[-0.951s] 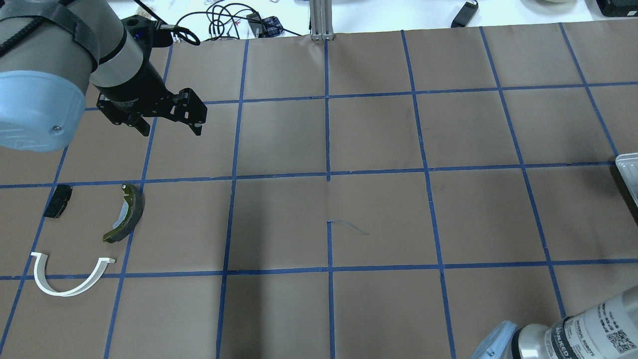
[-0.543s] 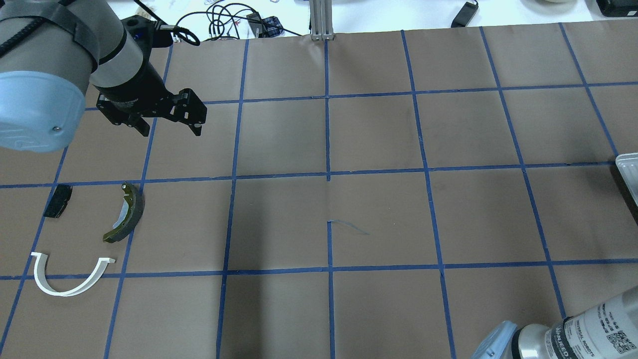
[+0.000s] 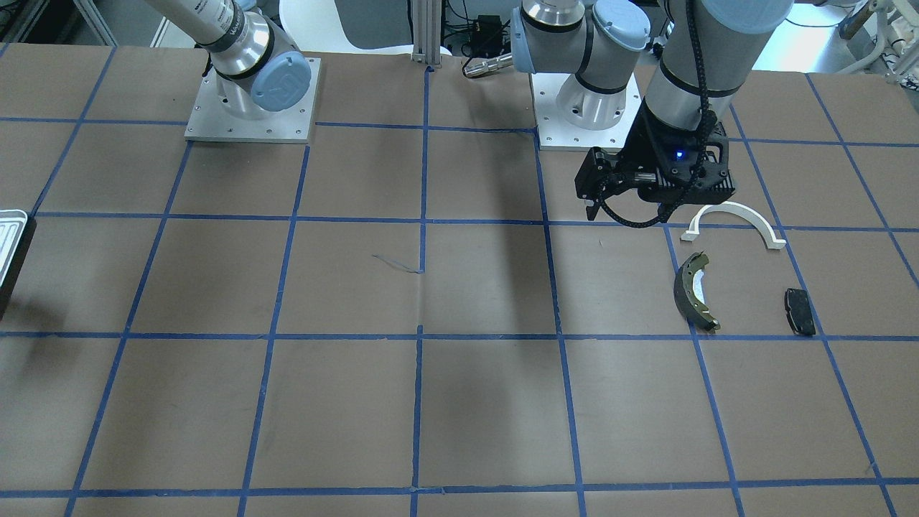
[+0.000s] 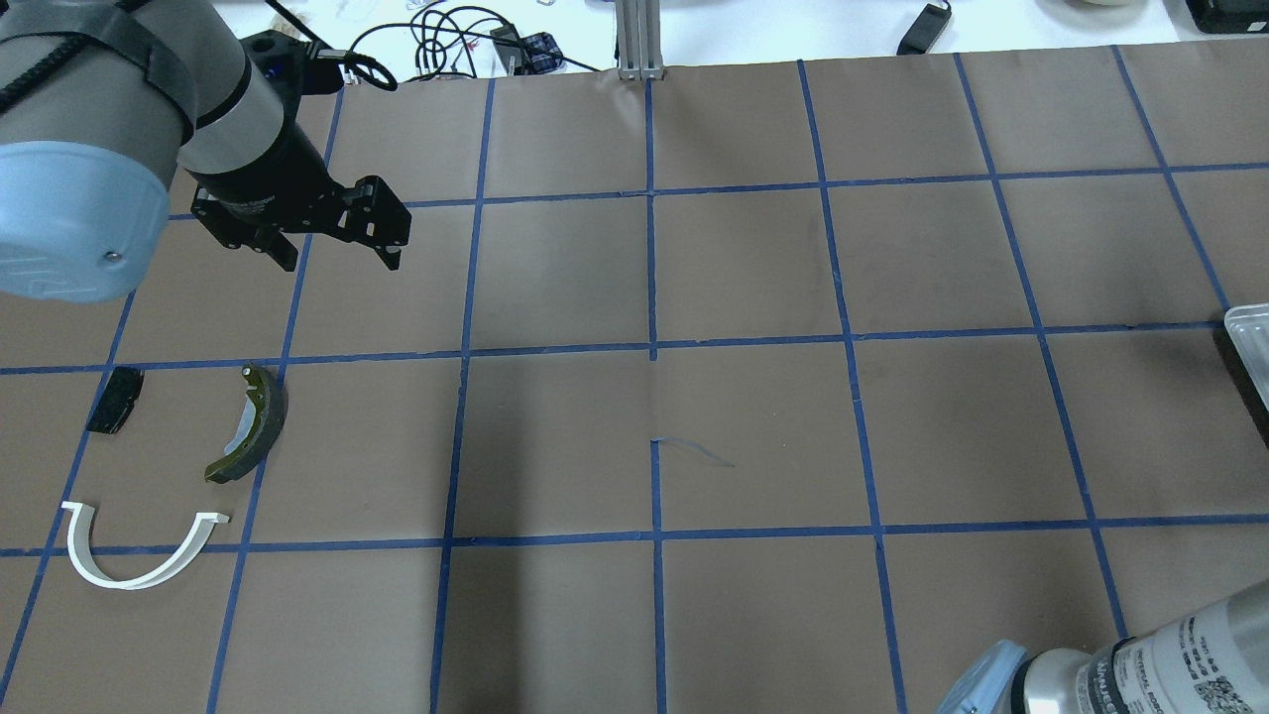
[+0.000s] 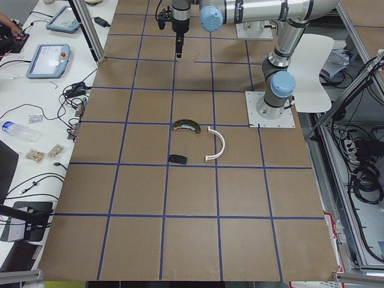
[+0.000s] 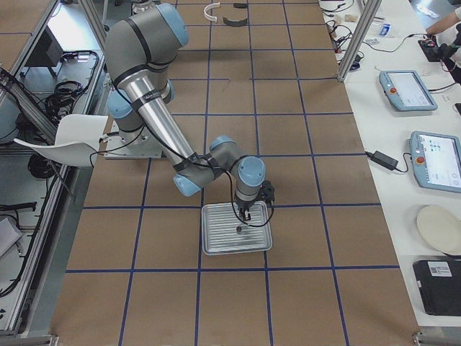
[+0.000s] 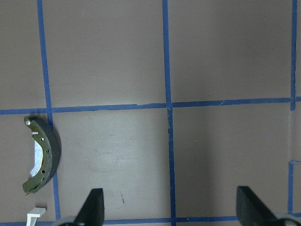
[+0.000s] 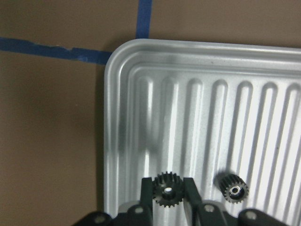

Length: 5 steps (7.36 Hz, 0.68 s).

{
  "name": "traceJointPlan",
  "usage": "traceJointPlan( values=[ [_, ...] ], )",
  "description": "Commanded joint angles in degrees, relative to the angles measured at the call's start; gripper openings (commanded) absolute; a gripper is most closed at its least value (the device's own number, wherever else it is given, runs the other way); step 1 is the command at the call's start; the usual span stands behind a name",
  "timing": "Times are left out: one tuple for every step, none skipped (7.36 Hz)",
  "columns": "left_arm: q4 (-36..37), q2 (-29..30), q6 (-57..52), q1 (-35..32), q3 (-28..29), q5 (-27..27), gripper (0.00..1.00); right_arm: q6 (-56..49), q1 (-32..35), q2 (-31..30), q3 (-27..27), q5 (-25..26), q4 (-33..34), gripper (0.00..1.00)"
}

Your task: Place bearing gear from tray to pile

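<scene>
The silvery ribbed tray lies at the table's right end and also shows in the exterior right view. My right gripper is shut on a small black bearing gear just over the tray. A second black gear lies on the tray beside it. The pile sits at the left: a white arch bracket, an olive brake shoe and a black pad. My left gripper hangs open and empty above the table, beyond the pile.
Only the tray's corner shows at the overhead view's right edge. Brown paper with a blue tape grid covers the table. An aluminium post and cables stand at the far edge. Both arm bases are bolted at the robot's side.
The right arm's forearm at the overhead view's lower right has shifted slightly to the left. The left arm and the pile have not moved.
</scene>
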<state>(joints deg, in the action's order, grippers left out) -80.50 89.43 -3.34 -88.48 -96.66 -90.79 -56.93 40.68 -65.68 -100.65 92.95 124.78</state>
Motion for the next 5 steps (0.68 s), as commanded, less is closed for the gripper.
traceJointPlan(
  values=[
    [0.08,0.04,0.0,0.06,-0.02,0.09,1.0,9.33,8.48,-5.4,-0.6,-0.49,-4.36,0.0],
    [0.16,0.13,0.0,0.06,-0.02,0.09,1.0,18.08,15.68,-6.29,-0.69,-0.4,-6.54,0.0],
    [0.08,-0.04,0.0,-0.02,-0.02,-0.08,1.0,27.39,22.71,-7.61,-0.78,-0.49,-7.87,0.0],
    [-0.18,-0.05,0.0,-0.02,-0.11,-0.09,1.0,37.23,30.09,-7.53,-0.78,-0.58,-7.88,0.0],
    [0.07,0.04,0.0,-0.02,-0.11,0.09,1.0,48.46,38.52,-7.27,-0.78,-1.45,-7.71,0.0]
  ],
)
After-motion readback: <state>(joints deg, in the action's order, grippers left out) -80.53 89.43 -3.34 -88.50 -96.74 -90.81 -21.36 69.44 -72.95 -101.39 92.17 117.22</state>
